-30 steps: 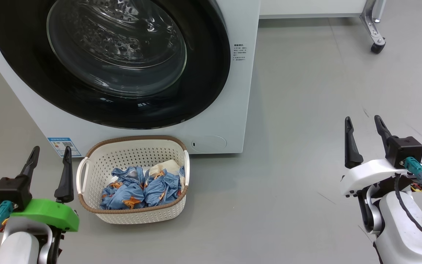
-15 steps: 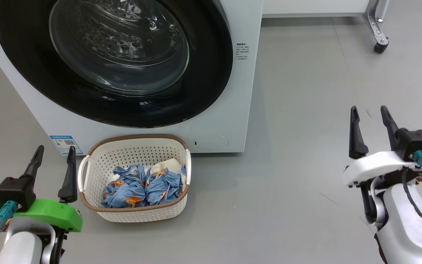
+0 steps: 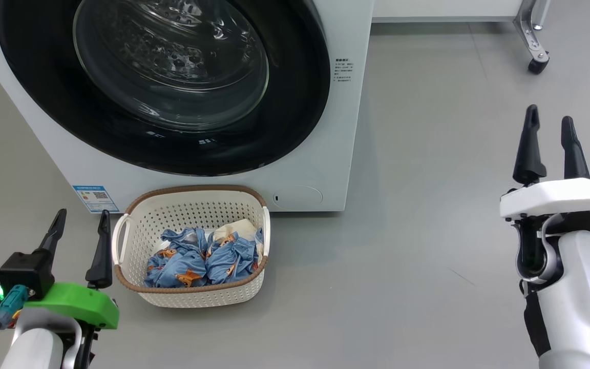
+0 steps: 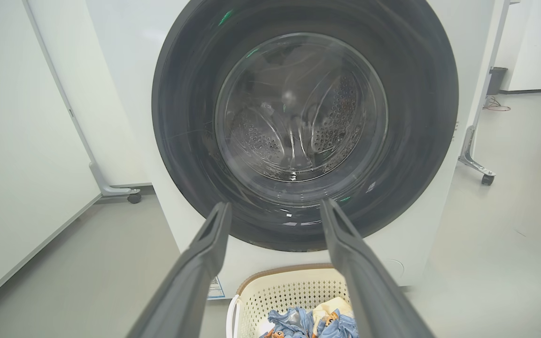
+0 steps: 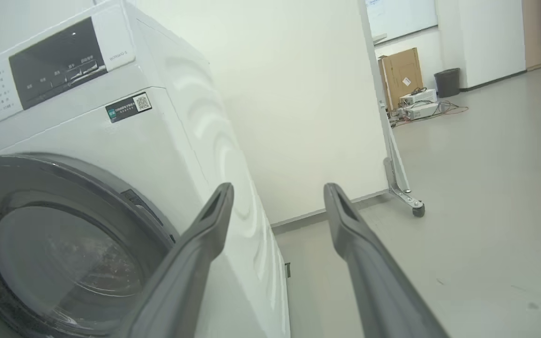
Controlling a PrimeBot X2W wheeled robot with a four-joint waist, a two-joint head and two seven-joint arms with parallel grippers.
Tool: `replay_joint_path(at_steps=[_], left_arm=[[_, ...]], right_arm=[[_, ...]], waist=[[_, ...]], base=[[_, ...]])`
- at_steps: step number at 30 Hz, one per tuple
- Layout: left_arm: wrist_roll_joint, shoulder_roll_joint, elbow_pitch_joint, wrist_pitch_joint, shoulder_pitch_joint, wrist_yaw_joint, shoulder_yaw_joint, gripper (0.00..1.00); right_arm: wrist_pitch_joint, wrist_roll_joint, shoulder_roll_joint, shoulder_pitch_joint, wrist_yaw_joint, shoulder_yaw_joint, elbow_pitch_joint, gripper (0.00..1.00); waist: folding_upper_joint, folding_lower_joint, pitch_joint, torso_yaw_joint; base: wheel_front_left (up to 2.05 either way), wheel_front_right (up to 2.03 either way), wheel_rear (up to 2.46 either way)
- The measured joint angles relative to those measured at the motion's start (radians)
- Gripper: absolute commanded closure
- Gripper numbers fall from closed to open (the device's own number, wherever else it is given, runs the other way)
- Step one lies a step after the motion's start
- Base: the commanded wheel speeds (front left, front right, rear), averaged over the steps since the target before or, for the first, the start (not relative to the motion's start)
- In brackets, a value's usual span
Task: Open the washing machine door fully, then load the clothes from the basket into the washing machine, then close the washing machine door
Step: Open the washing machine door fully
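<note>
Washing machine door (image 3: 295,102) shut flush on washing machine (image 3: 346,128) front; glossy black rim, clear glass bowl, drum behind. It lies up-left of right gripper (image 3: 549,115), well apart; left gripper (image 3: 83,214) nearer, below it, just beside basket (image 3: 192,190) of blue clothes (image 3: 203,256). Both grippers spread, empty. Door is round, no long axis; opening not yet done.

Washing machine (image 3: 341,154) labels (image 3: 342,70) illegible
</note>
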State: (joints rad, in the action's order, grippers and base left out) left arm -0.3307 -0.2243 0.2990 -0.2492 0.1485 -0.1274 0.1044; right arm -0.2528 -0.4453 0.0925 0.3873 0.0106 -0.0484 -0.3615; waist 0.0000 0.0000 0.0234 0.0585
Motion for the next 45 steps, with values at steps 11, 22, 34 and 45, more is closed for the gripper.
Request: replay_joint_path(at_steps=[11,22,34,45], left_arm=[[-0.007,0.003,-0.016,0.0,0.0,0.0,0.022,0.0],[-0.034,0.004,-0.035,0.0,0.038,0.0,0.031,0.0],[-0.07,0.015,-0.068,-0.003,0.123,0.0,0.058,0.0],[-0.093,0.021,-0.113,-0.003,0.211,0.0,0.058,0.0]], right_arm=[[0.026,-0.415,-0.054,0.026,0.038,0.189,-0.022,1.0],[0.181,-0.651,-0.044,0.207,0.039,0.221,-0.011,1.0],[0.367,-0.913,-0.032,0.393,-0.077,0.175,-0.008,1.0],[0.516,-0.971,-0.03,0.532,-0.129,0.099,-0.006,1.0]], waist=[[0.0,0.0,0.037,0.018],[0.0,0.0,0.115,0.043],[0.0,0.0,0.222,0.092],[0.0,0.0001,0.345,0.143]], base=[[0.0,0.0,0.0],[0.0,0.0,0.0],[0.0,0.0,0.0],[0.0,0.0,0.0]])
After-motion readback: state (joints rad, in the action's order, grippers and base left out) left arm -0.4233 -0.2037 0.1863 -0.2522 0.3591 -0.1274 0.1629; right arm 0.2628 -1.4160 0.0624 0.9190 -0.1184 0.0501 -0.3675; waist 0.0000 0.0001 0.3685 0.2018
